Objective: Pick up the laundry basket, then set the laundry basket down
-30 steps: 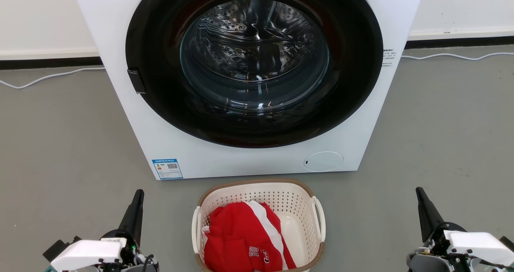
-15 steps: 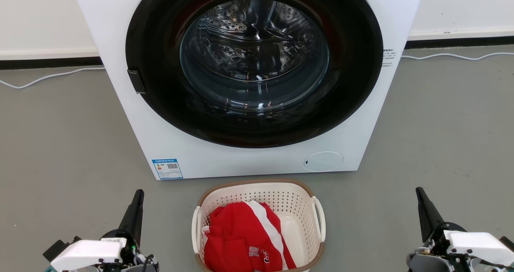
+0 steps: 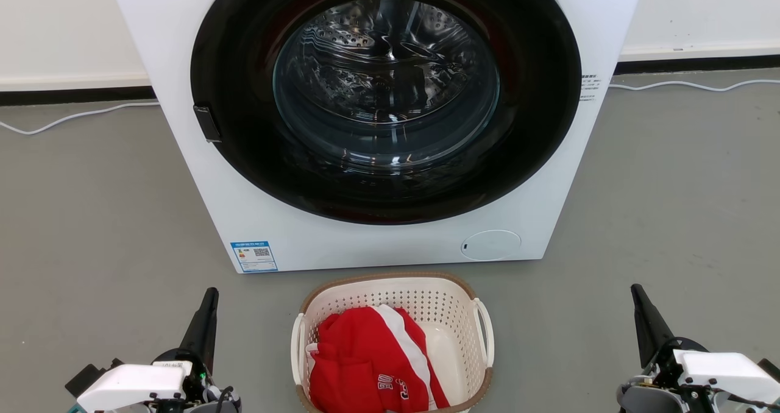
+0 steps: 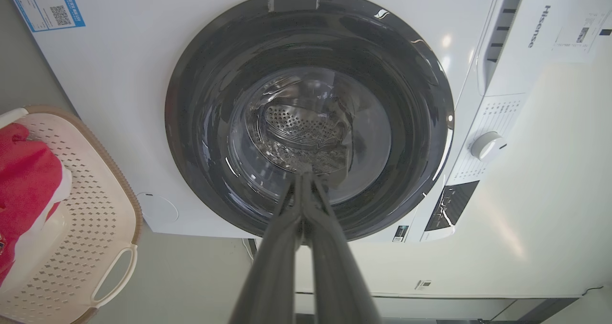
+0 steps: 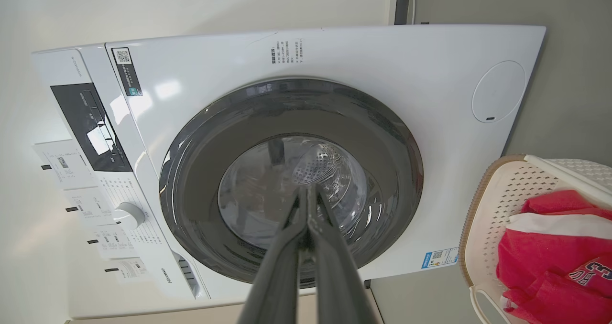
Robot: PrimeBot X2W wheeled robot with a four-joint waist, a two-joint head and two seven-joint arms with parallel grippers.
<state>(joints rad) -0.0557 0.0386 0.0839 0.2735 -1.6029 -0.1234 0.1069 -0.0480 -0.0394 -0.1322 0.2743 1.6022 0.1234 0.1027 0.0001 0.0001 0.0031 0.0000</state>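
Two grippers, both mine, and both are pressed fully shut with nothing between the fingers. My left gripper (image 3: 209, 300) sits at the lower left of the head view, its dark fingers laid together into a single point, holding nothing and touching nothing; my right gripper (image 3: 638, 297) sits at the lower right in the same way, empty and clear of everything. Along my left wrist view the two fingers (image 4: 287, 247) meet at their tips with no gap; my right wrist view shows the same closed pair (image 5: 287, 252). The laundry basket (image 3: 396, 292) stands on the grey floor (image 3: 91, 218) between my two grippers and well apart from each; it is upright, just in front of the white washer (image 3: 365, 248), whose round door is closed. A red and white garment (image 3: 359, 352) lies heaped inside the basket; both loop side handles are free.
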